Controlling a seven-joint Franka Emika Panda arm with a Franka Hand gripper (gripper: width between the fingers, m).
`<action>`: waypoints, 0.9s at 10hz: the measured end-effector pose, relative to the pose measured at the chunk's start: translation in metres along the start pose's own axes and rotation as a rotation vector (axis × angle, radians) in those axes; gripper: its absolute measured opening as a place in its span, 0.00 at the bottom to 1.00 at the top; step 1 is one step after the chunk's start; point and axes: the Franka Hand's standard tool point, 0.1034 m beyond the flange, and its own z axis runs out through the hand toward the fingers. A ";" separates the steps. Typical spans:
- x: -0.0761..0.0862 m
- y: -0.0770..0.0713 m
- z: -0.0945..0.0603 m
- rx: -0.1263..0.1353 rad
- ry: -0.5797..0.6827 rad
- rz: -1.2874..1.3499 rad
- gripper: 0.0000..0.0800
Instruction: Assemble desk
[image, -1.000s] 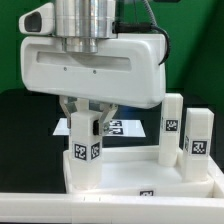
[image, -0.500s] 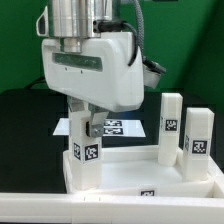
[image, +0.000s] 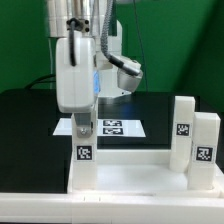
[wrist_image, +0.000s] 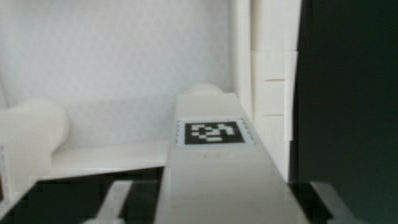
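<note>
A white square leg (image: 84, 160) with a black-and-white tag stands upright at the corner of the white tabletop (image: 130, 176) on the exterior view's left. My gripper (image: 84, 126) comes straight down on it, seen edge-on, and is shut on the leg's upper part. In the wrist view the leg (wrist_image: 222, 165) runs up the middle between my gripper's (wrist_image: 222, 206) dark fingers (wrist_image: 118, 200), with the tabletop (wrist_image: 107, 60) behind it. Two more tagged legs (image: 183, 128) (image: 206, 146) stand at the tabletop's side on the exterior view's right.
The marker board (image: 113, 127) lies flat on the black table (image: 30, 130) behind the tabletop. A green wall backs the scene. The arm's white body and cables (image: 122, 72) hang above the held leg.
My wrist has turned from broadside to edge-on, twisting the held leg with it. The tabletop and the two standing legs have shifted a little toward the exterior view's right.
</note>
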 end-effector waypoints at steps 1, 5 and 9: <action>-0.001 0.000 0.000 0.003 -0.008 0.129 0.36; -0.001 -0.001 0.001 0.005 -0.007 0.180 0.37; 0.000 -0.002 -0.001 -0.001 0.006 -0.130 0.80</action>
